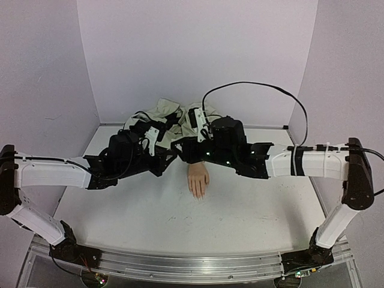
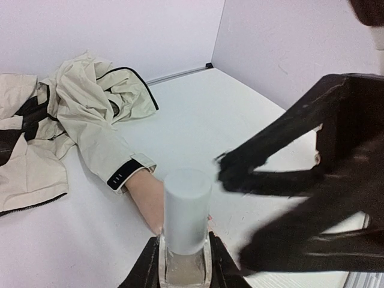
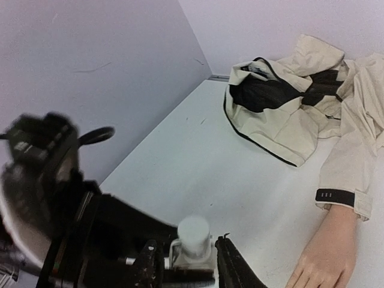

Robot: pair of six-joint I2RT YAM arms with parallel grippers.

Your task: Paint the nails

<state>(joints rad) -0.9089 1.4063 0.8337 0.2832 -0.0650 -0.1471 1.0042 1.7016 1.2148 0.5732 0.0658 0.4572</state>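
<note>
Early stage, by my reading. The small bottle (image 2: 185, 273) has its white cap (image 2: 187, 210) on, so no brush is out. Left tool (image 2: 185, 252) is clamped on the bottle's glass. Right tool (image 3: 192, 267) has its fingers apart either side of the cap; contact unclear. The mannequin hand (image 1: 198, 179) lies flat mid-worktop (image 1: 180, 222), nails (image 1: 198, 193) toward the arm bases, too small to show polish. Left to do: uncap, brush every nail. No readable writing; pale marks on the cuff (image 2: 118, 178) are illegible.
</note>
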